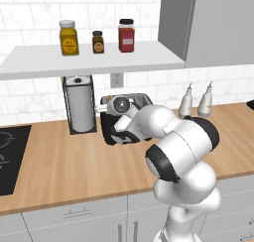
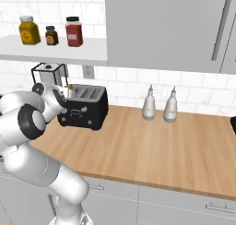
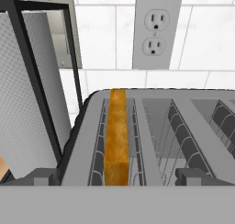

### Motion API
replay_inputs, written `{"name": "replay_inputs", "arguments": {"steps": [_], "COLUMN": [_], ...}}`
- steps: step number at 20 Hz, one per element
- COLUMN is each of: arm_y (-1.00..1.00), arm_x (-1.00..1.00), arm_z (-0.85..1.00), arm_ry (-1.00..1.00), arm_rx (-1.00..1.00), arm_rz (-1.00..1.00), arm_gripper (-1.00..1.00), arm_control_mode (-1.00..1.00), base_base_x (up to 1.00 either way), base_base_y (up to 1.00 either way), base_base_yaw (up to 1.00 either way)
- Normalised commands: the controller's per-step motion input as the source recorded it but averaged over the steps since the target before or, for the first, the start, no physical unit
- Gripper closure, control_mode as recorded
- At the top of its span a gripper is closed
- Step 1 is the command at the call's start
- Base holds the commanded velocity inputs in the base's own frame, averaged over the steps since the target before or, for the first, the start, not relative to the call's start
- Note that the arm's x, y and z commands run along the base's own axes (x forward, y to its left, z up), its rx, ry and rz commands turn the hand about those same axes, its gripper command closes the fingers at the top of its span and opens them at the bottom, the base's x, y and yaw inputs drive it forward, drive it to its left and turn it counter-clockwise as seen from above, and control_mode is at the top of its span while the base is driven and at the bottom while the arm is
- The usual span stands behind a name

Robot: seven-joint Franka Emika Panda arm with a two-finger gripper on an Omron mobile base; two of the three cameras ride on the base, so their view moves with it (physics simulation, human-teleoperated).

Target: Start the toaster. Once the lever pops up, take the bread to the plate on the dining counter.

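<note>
On the wall counter (image 2: 152,145), from the left: a hob corner (image 1: 10,156), then the paper-towel holder (image 1: 79,104) standing upright against the tiles, just beside the toaster (image 2: 85,109). In the left base view the toaster (image 1: 119,129) is half hidden behind the arm's wrist. Past it to the right sit two pale bottles (image 2: 159,104), well apart from the toaster. Above, a shelf (image 1: 89,57) carries three jars (image 1: 97,37).

Hand view: towel roll (image 3: 27,94) at left, toaster top (image 3: 156,126) to its right, a wall socket (image 3: 157,28) behind. The bread (image 3: 117,136) stands on edge in the leftmost slot, its top standing well above the toaster's top, so it looks ready for taking out. The other slots are bare wire.

The gripper (image 2: 69,92) hovers just above the toaster's near left end, fingers spread to full width and holding nothing. The camera looks down along the slots, which suggests the hand is lining up over the bread's side of the toaster, probably to grasp the bread; the lever itself can't be made out here. Judged stage: the start step is done. Plate and dining counter lie elsewhere.
</note>
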Motion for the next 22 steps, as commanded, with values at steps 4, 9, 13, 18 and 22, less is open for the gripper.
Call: {"name": "replay_inputs", "arguments": {"steps": [4, 9, 13, 18, 22], "arm_y": [0.0, 0.0, 0.0, 0.0, 0.0], "arm_x": [0.0, 0.0, 0.0, 0.0, 0.0], "arm_z": [0.0, 0.0, 0.0, 0.0, 0.0], "arm_ry": [0.0, 0.0, 0.0, 0.0, 0.0], "arm_rx": [0.0, 0.0, 0.0, 0.0, 0.0], "arm_rz": [0.0, 0.0, 0.0, 0.0, 0.0], "arm_gripper": [-1.0, -1.0, -1.0, -1.0, -1.0], "arm_control_mode": [-1.0, -1.0, -1.0, -1.0, -1.0], "base_base_x": [0.0, 0.0, 0.0, 0.0, 0.0], "base_base_y": [0.0, 0.0, 0.0, 0.0, 0.0], "base_base_yaw": [0.0, 0.0, 0.0, 0.0, 0.0]}}
